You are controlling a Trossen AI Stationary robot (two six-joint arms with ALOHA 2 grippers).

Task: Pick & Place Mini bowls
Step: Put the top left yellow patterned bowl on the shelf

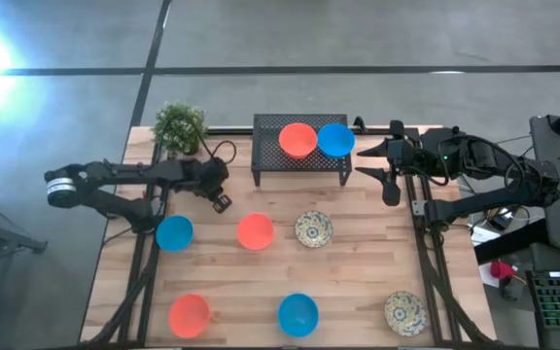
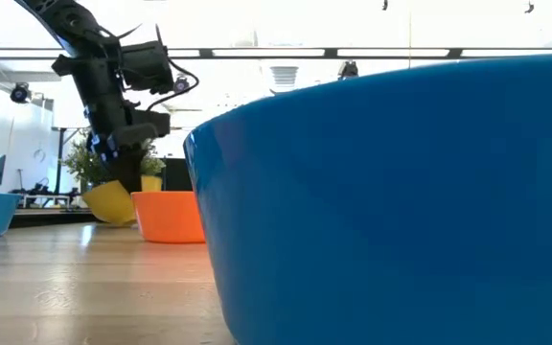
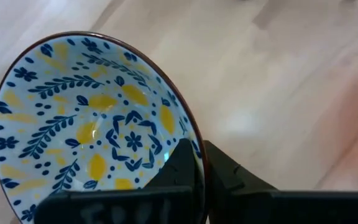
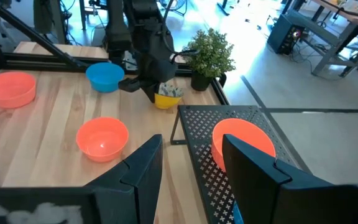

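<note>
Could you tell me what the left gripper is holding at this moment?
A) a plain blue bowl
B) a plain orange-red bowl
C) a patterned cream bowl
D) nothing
C: in the left wrist view, the left gripper is shut on the rim of the patterned cream bowl.

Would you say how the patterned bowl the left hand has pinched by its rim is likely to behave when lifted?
Patterned bowl looks rigid and glazed, so it may slip. Left hand pinches only the rim, so it will probably hang tilted. Likely fragile if dropped.
</note>
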